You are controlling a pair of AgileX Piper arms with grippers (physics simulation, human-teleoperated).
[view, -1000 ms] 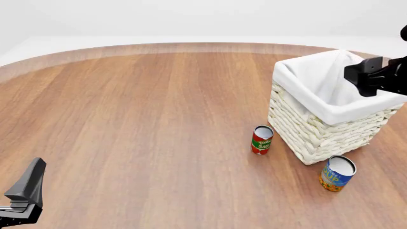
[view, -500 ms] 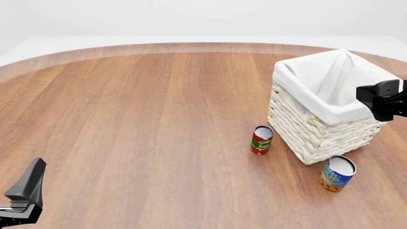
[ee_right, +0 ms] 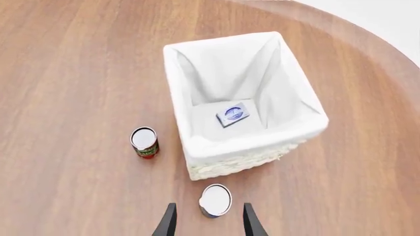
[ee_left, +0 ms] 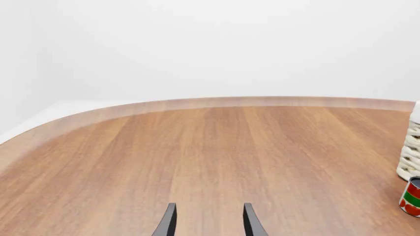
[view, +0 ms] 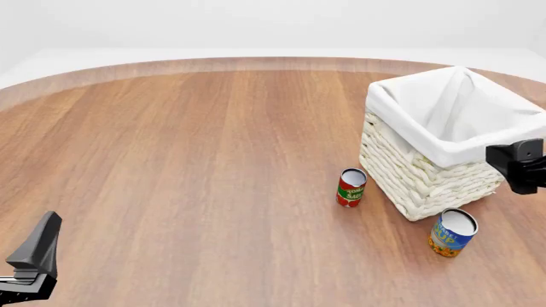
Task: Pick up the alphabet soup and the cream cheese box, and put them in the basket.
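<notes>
Cream cheese box [ee_right: 232, 114] in basket [ee_right: 196, 150]; alphabet soup [ee_right: 215, 200] outside; both tools spread, empty.

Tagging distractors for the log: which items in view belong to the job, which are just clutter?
Job:
- soup can, on the table beside the basket
- cheese box, already in the basket
- basket

Clutter:
- tomato sauce can

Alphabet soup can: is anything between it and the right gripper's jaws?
Nothing visible. In the right wrist view the alphabet soup stands upright on bare table beside the basket, under the open right gripper. The tomato sauce can stands off to the side.
</notes>
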